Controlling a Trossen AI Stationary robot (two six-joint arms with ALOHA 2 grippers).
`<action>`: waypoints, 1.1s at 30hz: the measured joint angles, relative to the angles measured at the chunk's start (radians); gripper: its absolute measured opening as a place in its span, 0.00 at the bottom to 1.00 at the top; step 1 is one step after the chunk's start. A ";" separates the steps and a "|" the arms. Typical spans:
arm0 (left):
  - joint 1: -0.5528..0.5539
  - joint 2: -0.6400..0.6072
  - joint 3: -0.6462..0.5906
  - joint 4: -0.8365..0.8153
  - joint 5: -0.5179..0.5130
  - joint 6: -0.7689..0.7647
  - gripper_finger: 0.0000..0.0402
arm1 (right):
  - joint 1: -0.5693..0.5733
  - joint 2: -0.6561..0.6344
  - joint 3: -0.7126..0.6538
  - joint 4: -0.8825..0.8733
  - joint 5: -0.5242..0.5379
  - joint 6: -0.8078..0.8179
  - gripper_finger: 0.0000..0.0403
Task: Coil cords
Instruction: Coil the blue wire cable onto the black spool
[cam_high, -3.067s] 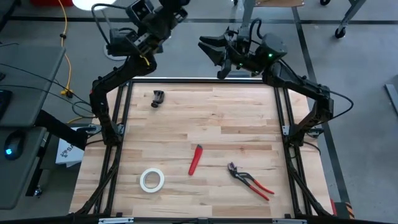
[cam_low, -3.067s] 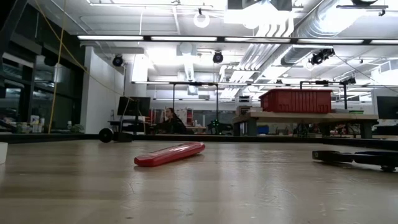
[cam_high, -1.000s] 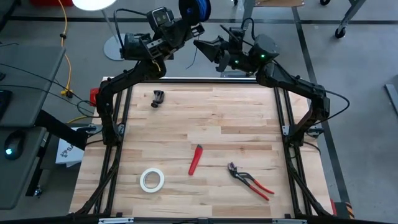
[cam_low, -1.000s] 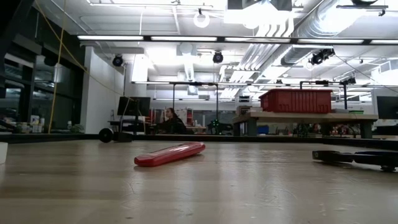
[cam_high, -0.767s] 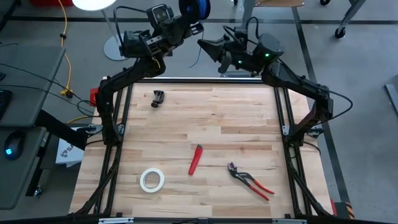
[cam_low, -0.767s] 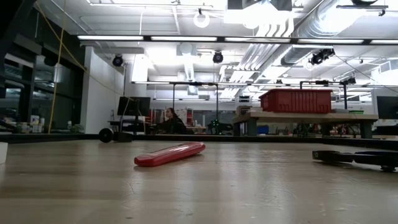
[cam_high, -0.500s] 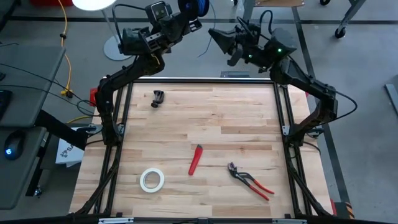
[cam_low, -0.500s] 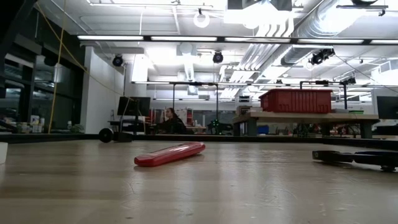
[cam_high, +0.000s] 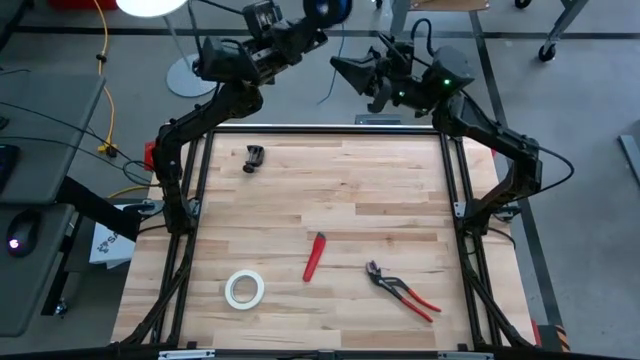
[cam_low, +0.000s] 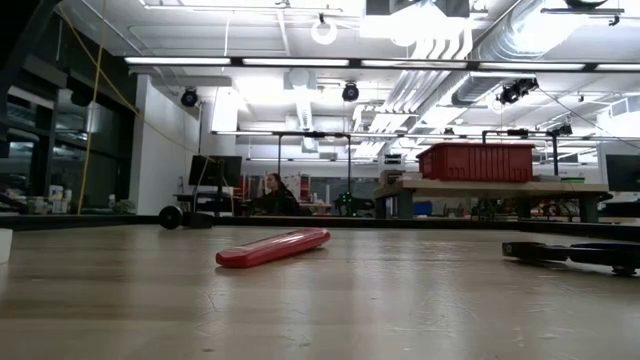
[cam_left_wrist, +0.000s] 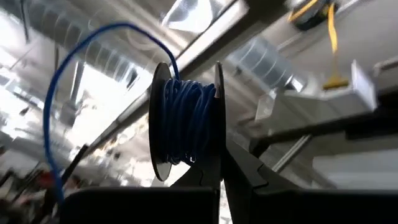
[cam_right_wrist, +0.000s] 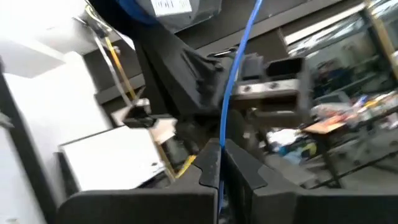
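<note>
Blue wire (cam_right_wrist: 239, 65) runs slack from our right gripper (cam_right_wrist: 219, 163), pinched shut on it, up to the spool (cam_left_wrist: 184, 121) clamped in our left gripper (cam_left_wrist: 217, 180). We hold both aloft beyond the bench's far edge (cam_high: 330, 129), apparently for tidy winding onto the spool.

I work in a big open robotics lab or workshop. Past my wooden table (cam_low: 400, 300) the ceiling shows bare ducts (cam_low: 500, 40), pipes and strip lights (cam_low: 230, 62). Benches stand across the room, one carrying a red bin (cam_low: 475, 162), and a person (cam_low: 273, 195) sits at a monitor (cam_low: 215, 170). Pliers (cam_high: 402, 290) and a tape roll (cam_high: 244, 289) lie on my table, over a grey concrete floor (cam_high: 580, 110).
</note>
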 joint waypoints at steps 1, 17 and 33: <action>0.000 0.000 0.000 -0.021 0.016 0.013 0.00 | 0.000 0.000 0.000 0.000 -0.017 0.015 0.00; 0.037 0.033 0.000 -0.069 0.082 -0.092 0.00 | 0.038 0.009 0.000 -0.111 -0.164 0.108 0.00; 0.179 0.039 0.000 -0.059 0.220 -0.187 0.00 | 0.087 0.002 0.000 -0.175 -0.160 0.079 0.00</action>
